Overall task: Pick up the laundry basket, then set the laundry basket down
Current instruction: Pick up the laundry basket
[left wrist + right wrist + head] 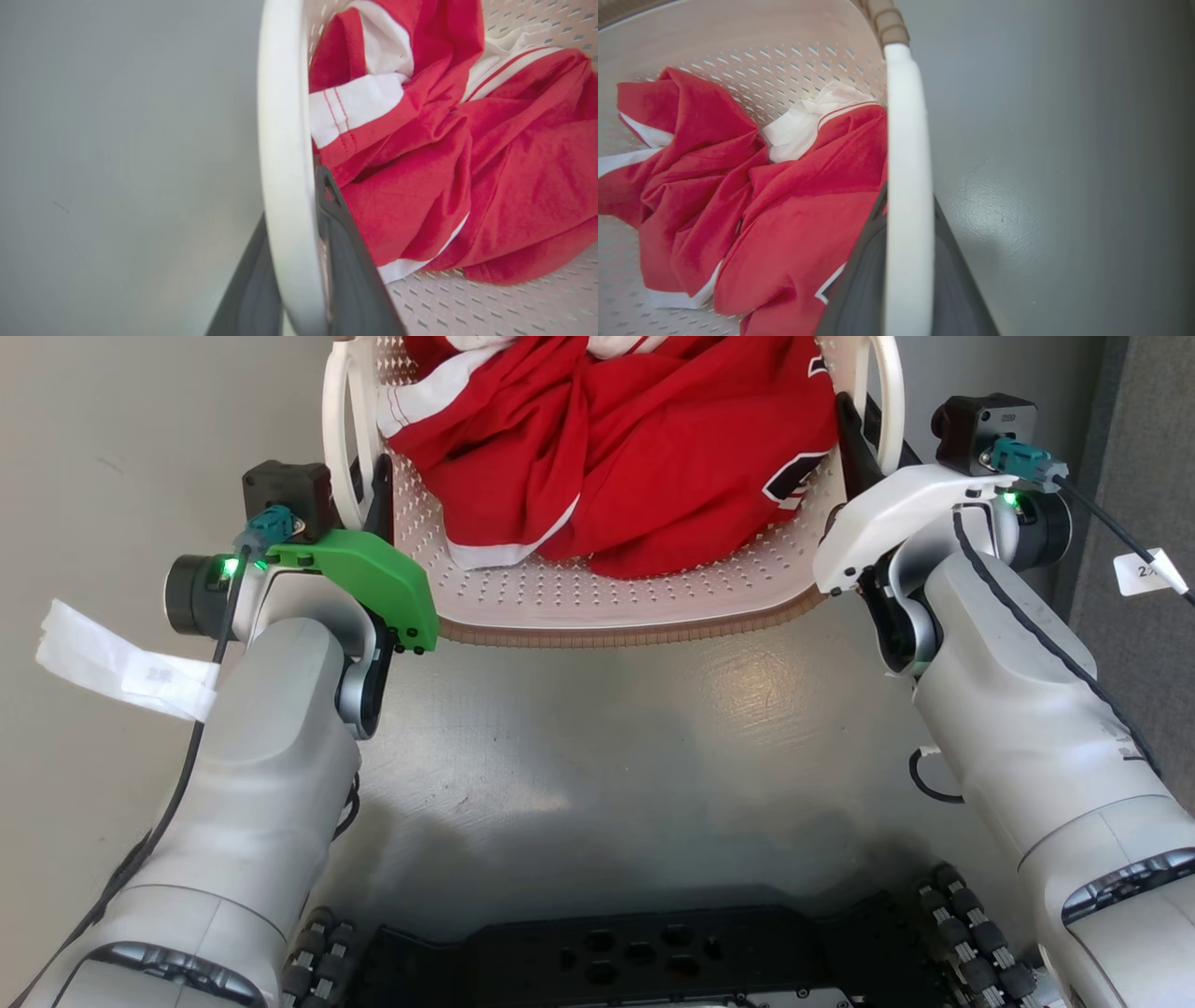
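The laundry basket is cream-white and perforated, with a brown woven-look rim, and sits at the top centre of the head view, its near wall facing me. A crumpled red and white garment lies inside. My left gripper is shut on the basket's left white handle, one dark finger inside it and one outside. My right gripper is shut on the right white handle, with a dark finger on each side. I cannot tell whether the basket touches the floor.
Smooth grey floor lies between the basket and my dark wheeled base. A darker grey panel stands close on the right. The floor to the left of the basket is bare.
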Available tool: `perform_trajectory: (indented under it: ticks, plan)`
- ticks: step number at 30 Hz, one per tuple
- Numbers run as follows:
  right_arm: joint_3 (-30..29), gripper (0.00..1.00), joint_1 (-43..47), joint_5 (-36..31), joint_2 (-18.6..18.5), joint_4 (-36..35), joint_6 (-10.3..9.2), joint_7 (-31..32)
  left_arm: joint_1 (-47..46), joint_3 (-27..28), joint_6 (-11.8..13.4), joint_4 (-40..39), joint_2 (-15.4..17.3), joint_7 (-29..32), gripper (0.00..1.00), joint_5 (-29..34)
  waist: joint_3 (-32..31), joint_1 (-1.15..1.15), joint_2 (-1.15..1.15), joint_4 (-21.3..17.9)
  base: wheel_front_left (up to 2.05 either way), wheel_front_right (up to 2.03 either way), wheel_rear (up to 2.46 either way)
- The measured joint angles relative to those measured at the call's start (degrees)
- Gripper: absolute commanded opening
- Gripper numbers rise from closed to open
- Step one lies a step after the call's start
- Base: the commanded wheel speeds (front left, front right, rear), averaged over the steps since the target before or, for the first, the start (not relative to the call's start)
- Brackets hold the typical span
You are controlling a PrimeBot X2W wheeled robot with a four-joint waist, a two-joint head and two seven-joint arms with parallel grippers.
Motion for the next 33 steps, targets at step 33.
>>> perform_trajectory:
  ticks: [33]
  plan:
    - [4.4, 0.0, 1.1, 5.1, 0.6, 5.1, -0.07, 0.1, 2.1, -3.6, 0.0, 3.9, -0.5, 0.0, 0.0, -7.9, -10.6, 0.0, 0.0, -0.9, 0.0, 0.0, 0.0]
